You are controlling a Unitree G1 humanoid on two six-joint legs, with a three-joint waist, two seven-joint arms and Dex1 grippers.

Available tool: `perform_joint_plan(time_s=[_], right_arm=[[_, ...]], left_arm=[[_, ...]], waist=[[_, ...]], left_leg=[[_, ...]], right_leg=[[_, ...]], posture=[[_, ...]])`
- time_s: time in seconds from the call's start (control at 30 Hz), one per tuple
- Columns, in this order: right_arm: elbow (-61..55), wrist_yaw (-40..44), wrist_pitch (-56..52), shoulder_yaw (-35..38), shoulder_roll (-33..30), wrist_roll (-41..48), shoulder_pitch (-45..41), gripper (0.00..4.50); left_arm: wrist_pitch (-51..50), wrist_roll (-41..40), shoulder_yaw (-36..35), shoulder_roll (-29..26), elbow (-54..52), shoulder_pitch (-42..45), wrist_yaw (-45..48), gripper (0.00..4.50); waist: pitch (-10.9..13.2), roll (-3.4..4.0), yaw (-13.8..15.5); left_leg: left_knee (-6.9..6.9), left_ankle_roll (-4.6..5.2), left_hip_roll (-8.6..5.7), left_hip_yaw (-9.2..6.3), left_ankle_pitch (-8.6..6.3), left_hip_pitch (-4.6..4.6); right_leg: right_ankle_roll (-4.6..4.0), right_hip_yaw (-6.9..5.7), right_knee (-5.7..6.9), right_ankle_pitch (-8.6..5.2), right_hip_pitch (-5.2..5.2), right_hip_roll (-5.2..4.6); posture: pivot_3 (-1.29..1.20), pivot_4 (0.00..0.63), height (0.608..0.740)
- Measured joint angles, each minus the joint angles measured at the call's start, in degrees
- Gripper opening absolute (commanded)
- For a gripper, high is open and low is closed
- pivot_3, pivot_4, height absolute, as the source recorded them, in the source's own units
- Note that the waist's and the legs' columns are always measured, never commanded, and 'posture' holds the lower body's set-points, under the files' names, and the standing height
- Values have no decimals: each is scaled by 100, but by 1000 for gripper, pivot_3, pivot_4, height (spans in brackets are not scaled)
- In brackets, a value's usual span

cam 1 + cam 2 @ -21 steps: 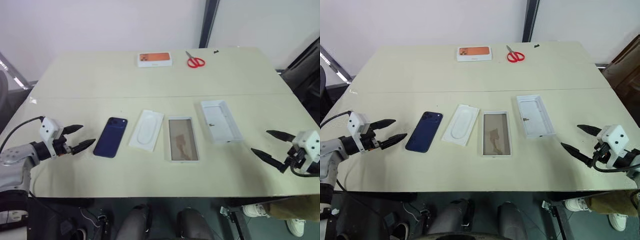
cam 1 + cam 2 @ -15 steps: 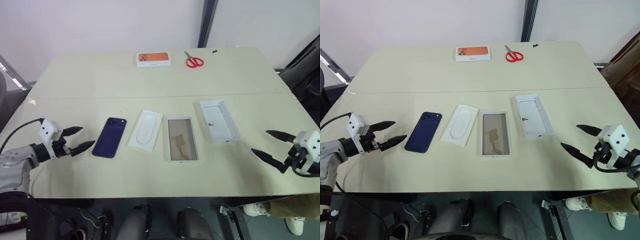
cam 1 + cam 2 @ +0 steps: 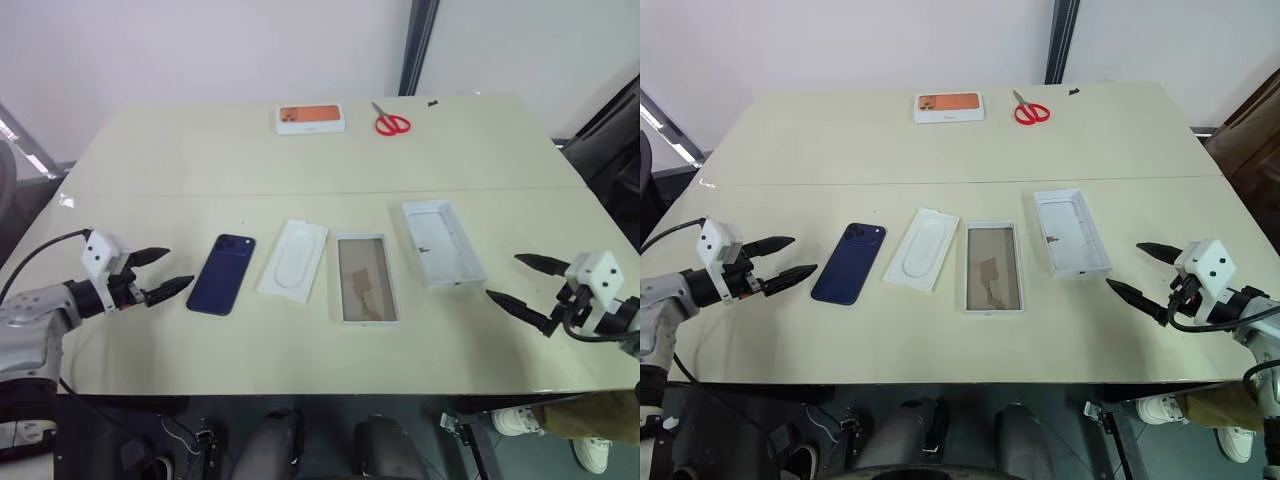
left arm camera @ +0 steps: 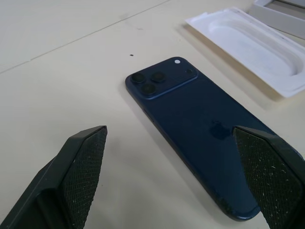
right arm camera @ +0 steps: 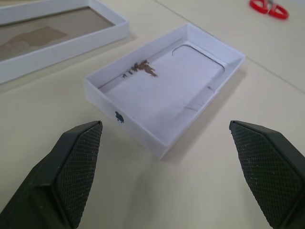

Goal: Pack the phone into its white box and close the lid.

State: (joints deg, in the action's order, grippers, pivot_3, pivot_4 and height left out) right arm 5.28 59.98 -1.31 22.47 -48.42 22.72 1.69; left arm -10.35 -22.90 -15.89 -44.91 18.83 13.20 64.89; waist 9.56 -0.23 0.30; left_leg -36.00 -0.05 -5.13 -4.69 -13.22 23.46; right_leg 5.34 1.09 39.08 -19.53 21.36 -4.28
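4 flat pieces lie in a row across the table (image 3: 300,170) in the head views: the phone (image 3: 221,273) face down, a thin white insert (image 3: 293,260), the white box (image 3: 365,277) with its tan floor up, and the lid (image 3: 441,241) upside down; an orange-pictured box (image 3: 310,118) and red scissors (image 3: 392,123) sit well apart at the far edge. Nothing is packed yet. Both the left gripper (image 3: 158,273) and the right gripper (image 3: 530,284) hover with fingers spread wide, holding nothing. From the left wrist view, the phone (image 4: 198,126) lies flush on the table between the 2 fingers (image 4: 81,164), so a pinch could likely skid on its glossy back or shove it into the insert. From the right wrist view, the lid (image 5: 164,90) rests rim-up; it must be flipped, and a 1-sided grasp may tip or drop it.
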Motion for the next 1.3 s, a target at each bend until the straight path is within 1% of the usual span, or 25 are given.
perform_joint_plan(time_s=[0.17,0.4,0.47,0.6,0.67,0.8,0.93,1.1,1.3], right_arm=[[-371,-250,-169,-254,25,-68,-199,4472],[-785,-562,-500,-662,38,-203,-636,4472],[-867,-600,-593,-761,70,-212,-799,4472],[-1263,-686,-1028,-1361,183,-263,-1377,4472],[-1359,-728,-1169,-1585,262,-298,-1605,4472],[-1410,-793,-1239,-1891,417,-439,-1835,4472],[-1409,-814,-1192,-2124,571,-570,-1822,4472],[-1409,-862,-1189,-2006,559,-585,-1602,4472],[-1423,-900,-1158,-1890,558,-588,-1336,4472]], left_arm=[[-658,-161,183,187,-450,131,-153,4408],[-1463,-333,356,610,-755,644,-677,4408],[-1672,-354,407,802,-850,720,-870,4408],[-2132,-309,826,1410,-1033,1068,-1484,4408],[-2262,-240,977,1580,-987,1249,-1678,4408],[-2673,-347,1139,1741,-988,1495,-1645,4408],[-3591,-372,1515,1820,-982,1902,-1822,4408],[-4457,-260,1633,1805,-1003,2110,-2312,4408],[-5241,-200,1650,1897,-1229,2373,-2899,4408]], waist=[[0,0,-1],[1,-3,0],[2,-4,0],[5,-10,-1],[11,-21,-3],[16,-28,-5],[17,-31,19],[22,-39,7],[21,-37,-2]], left_leg=[[-1,0,0,0,0,0],[-4,0,-2,-1,0,0],[-4,0,-2,-1,0,1],[-11,-1,-2,-5,1,1],[-9,-1,-2,-5,1,2],[-11,-2,-3,-5,2,4],[-14,-3,-6,-10,3,4],[-13,-5,-4,-14,4,4],[-13,-7,-5,-14,5,3]], right_leg=[[0,0,0,0,0,0],[2,-1,0,1,-1,1],[2,-1,0,1,-1,2],[6,-3,3,3,-3,6],[6,-2,2,3,0,7],[6,-2,1,3,0,8],[12,-4,2,6,-2,9],[12,-5,2,6,-1,12],[12,-4,4,7,-3,13]], posture=[[0,150,734],[0,150,734],[0,150,734],[0,150,734],[0,150,734],[0,150,734],[0,150,734],[0,150,734],[0,150,734]])
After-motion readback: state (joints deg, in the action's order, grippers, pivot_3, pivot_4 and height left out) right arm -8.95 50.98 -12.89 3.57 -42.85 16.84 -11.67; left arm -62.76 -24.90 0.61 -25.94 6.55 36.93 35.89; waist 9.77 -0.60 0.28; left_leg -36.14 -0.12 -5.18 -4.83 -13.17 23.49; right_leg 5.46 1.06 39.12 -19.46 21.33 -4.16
